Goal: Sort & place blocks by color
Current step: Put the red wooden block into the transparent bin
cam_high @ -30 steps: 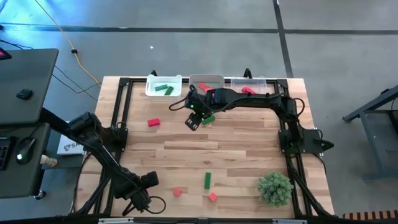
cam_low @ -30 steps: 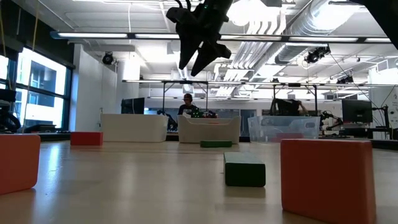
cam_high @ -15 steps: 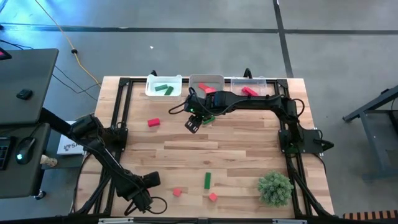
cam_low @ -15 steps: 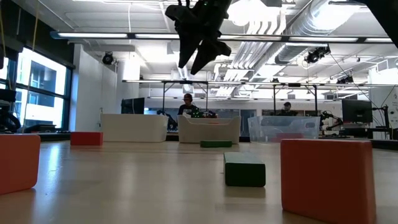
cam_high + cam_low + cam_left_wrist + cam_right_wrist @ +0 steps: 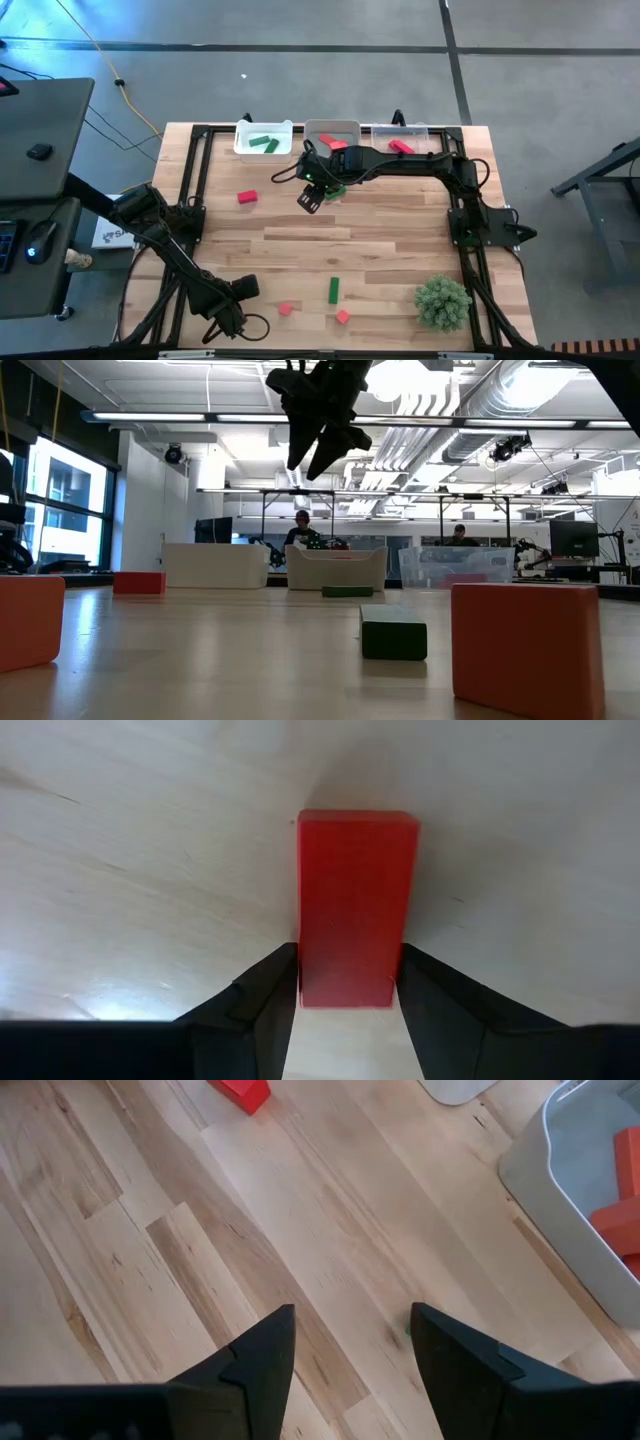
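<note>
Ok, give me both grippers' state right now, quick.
Left gripper: part open around a red block, low at the table's near edge.
Right gripper: open, empty, hovering above the table near the trays.

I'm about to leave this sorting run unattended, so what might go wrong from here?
1. The left gripper would grip a red block only by its end, so it may pivot or slip when lifted.
2. The right gripper hangs open above the table; a green block lies partly hidden under that arm, easily missed or nudged on descent.
</note>
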